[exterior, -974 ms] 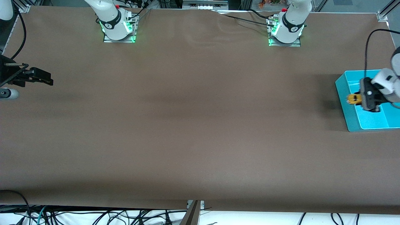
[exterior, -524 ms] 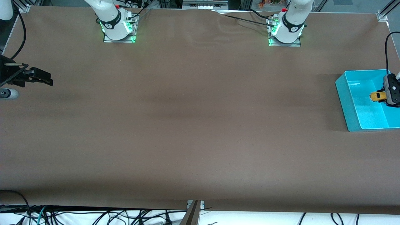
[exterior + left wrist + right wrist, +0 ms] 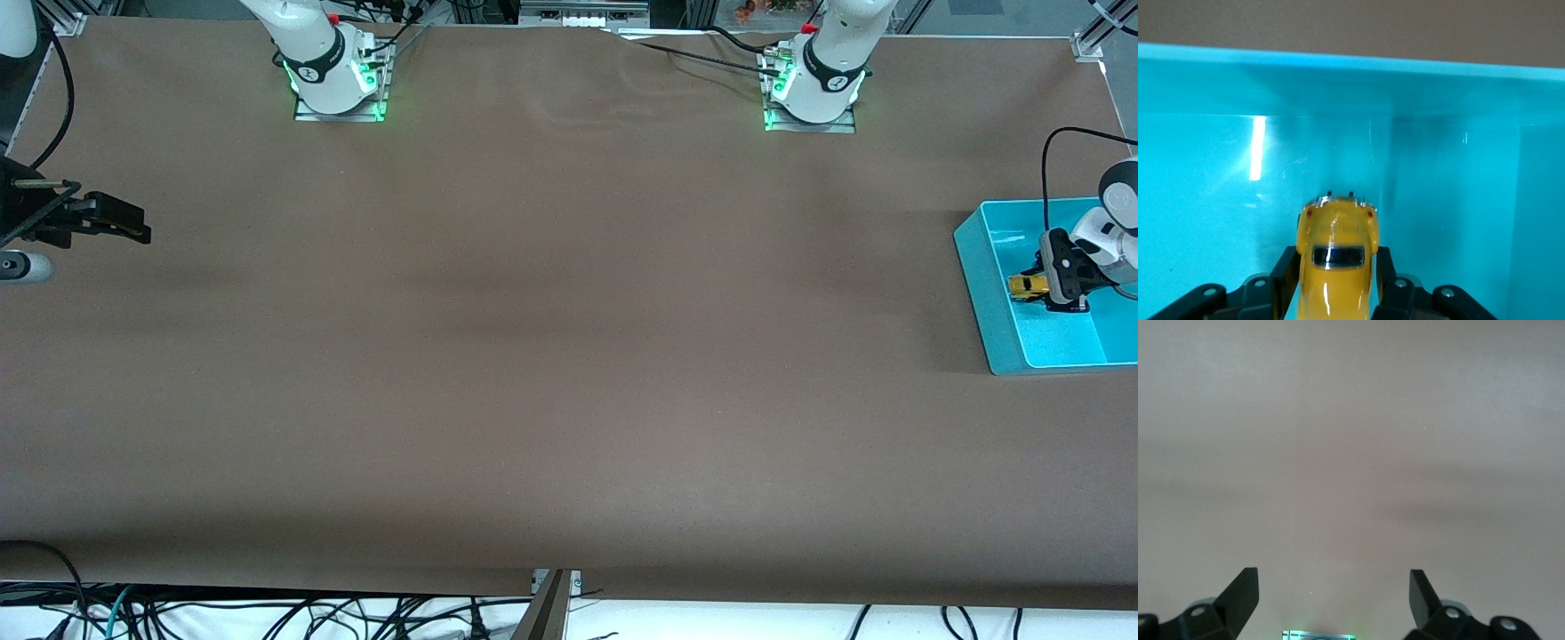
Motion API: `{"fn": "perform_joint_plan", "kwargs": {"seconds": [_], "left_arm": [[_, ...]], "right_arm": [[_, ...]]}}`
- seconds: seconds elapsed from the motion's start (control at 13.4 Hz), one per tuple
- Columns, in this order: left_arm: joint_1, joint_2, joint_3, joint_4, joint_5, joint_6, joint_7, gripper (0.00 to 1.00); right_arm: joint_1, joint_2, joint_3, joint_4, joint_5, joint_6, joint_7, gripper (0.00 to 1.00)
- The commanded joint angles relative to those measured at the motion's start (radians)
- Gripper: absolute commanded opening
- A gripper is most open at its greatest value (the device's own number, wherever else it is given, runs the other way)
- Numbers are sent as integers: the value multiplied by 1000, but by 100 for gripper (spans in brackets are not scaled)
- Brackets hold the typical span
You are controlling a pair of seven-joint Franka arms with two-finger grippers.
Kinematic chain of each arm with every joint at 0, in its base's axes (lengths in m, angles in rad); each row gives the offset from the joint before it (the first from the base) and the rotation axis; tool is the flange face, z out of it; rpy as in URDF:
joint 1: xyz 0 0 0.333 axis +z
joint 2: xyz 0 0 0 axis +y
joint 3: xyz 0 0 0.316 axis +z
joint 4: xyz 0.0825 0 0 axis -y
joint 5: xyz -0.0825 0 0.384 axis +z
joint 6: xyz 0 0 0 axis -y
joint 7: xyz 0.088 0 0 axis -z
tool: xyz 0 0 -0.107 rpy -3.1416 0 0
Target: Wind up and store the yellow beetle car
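Note:
The yellow beetle car (image 3: 1024, 286) (image 3: 1336, 247) is low inside the teal bin (image 3: 974, 268), close to the bin's floor. The fingers (image 3: 1286, 267) of my left gripper (image 3: 1042, 286) (image 3: 1336, 253) stand against the car's two sides, shut on it, with the car's end sticking out toward the bin's wall (image 3: 1338, 87). My right gripper (image 3: 126, 222) (image 3: 1333, 579) waits at the right arm's end of the table, open, with nothing between its fingers and only bare tabletop under it.
The teal bin stands at the left arm's end of the brown table (image 3: 569, 356) and runs out of the front view. The two arm bases (image 3: 338, 76) (image 3: 813, 84) stand along the table's edge farthest from the front camera. Cables hang below the nearest edge.
My left gripper swung the car deeper over the bin, then back toward the bin's wall nearest the table's middle, and now sits lower inside. The right arm has not moved.

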Motion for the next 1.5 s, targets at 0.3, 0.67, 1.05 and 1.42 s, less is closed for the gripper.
{"fn": "perform_joint_plan", "kwargs": {"seconds": [0.3, 0.67, 1.05, 1.42], "left_arm": [[-5, -145, -61, 85, 6, -206, -2, 100], [-32, -172, -282, 345, 2, -577, -211, 100], [-215, -169, -379, 454, -75, -769, -728, 100], [-463, -255, -278, 476, -152, -802, -1169, 100]], "right_arm": [[-4, 6, 5, 22, -1, -6, 8, 100], [-4, 6, 5, 22, -1, -6, 8, 100], [-4, 6, 5, 22, -1, -6, 8, 100], [-4, 6, 5, 22, -1, -5, 8, 100]]}}
